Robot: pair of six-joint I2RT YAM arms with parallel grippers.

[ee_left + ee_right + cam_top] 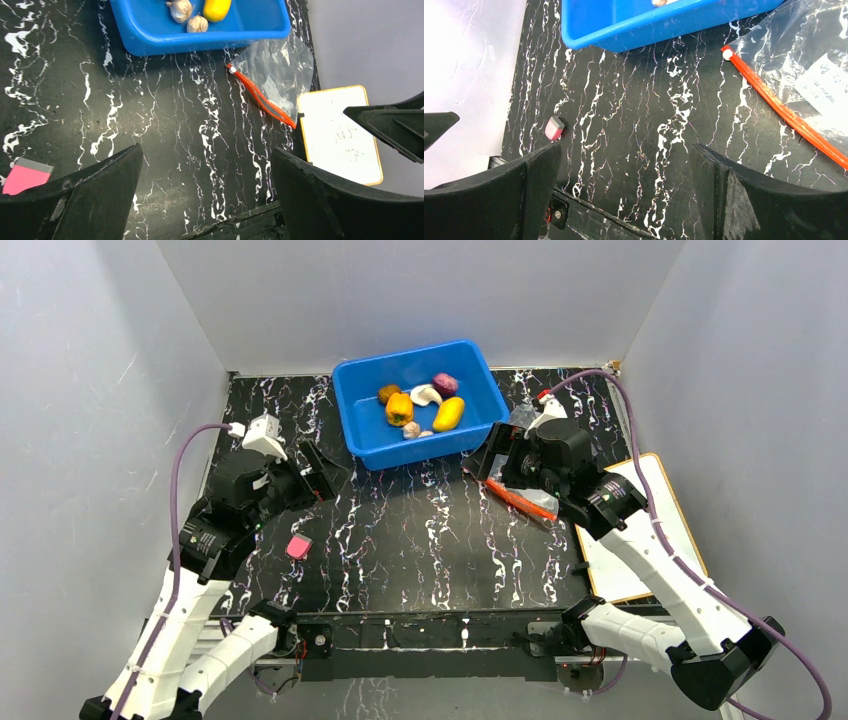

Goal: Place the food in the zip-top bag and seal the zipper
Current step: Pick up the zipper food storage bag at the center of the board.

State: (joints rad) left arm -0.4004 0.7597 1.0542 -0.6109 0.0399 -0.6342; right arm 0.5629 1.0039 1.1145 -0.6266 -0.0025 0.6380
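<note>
From the top camera, I am seeing all the food (399,408) sitting in the blue bin (420,450) at the back. The bag (521,418) is lying just right of the bin, mostly hiding under my right arm. Its zipper (520,500) is showing red. My left claw (330,472) is hanging near a pink block (298,546), and my right claw (487,462) is hanging by the bag.

From the left wrist camera, my fingers are standing wide apart, holding nothing. The bag is lying flat and empty, just beside a white board (340,135).

From the right wrist camera, these fingers are wide apart too, holding nothing. I cannot tell if the zipper is open.

I think I am only starting. Next I am guessing the right claw needs to grab the bag's mouth while the left goes for the food.
</note>
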